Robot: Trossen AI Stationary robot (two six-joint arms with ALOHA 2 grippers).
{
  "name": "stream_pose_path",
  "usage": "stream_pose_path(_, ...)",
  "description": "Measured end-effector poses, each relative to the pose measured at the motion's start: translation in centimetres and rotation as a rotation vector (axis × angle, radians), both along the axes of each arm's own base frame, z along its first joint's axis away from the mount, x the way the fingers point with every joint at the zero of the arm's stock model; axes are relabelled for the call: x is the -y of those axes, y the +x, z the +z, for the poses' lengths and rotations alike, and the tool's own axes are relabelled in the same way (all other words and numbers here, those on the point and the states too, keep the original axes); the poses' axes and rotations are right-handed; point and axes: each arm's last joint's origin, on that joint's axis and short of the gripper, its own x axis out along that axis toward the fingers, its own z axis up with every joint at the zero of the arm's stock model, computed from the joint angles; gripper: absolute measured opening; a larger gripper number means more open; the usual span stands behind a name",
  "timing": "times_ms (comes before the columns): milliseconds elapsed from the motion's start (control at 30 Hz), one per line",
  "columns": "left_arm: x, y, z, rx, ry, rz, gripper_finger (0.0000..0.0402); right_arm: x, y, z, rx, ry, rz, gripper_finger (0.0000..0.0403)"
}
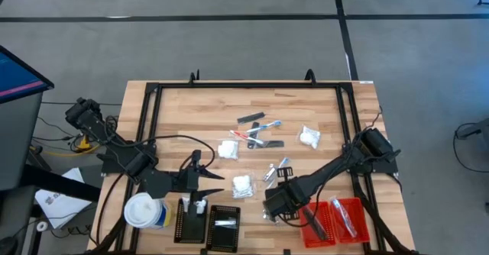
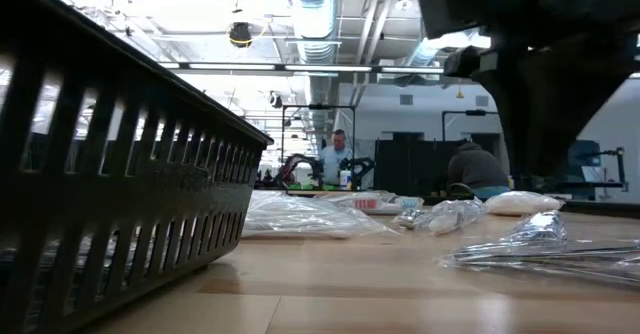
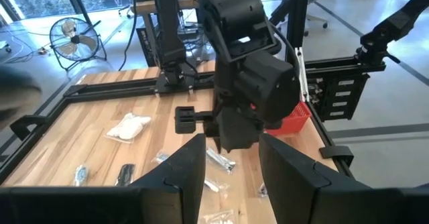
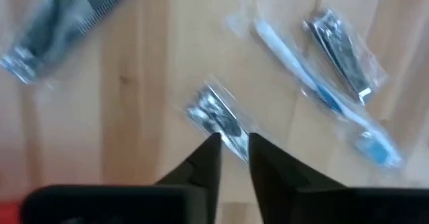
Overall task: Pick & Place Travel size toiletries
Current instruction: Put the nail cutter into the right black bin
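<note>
Hovering low, the right gripper (image 4: 233, 158) had its fingers narrowly parted above a silvery sachet (image 4: 216, 115) on the table, and that slick wrapper could easily have squirted out sideways.

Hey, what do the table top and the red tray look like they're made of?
Table top: looks like wood, pale butcher-block strips with visible grain and a smooth sheen. Red tray: probably moulded plastic, a uniform red with ribbed, slotted walls.
</note>
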Motion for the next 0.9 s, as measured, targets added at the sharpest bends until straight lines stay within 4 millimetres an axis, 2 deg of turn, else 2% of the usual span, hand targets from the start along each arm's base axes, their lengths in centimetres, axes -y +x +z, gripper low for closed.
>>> stream_pose_path(300,0.1,0.0,0.0,-0.005,-0.013,-0.036,0.0131,0.4,-0.8,-0.9,-0.045,-0.075,0.085,0.0214)
stream_pose_path(433,0.1,0.0,0.1,0.000,-0.017,-0.037,0.0131,0.7,-1.3,-1.7,-0.073,-0.091,0.091,0.0253)
stream_pose_path(600,0.1,0.0,0.1,0.004,-0.017,-0.039,0.0131,0.8,-1.5,-2.7,-0.059,-0.083,0.111,0.0260)
stream_pose_path(900,0.2,0.0,0.1,0.006,-0.016,-0.043,0.0131,1.2,-1.8,-3.9,-0.049,-0.070,0.100,0.0242)
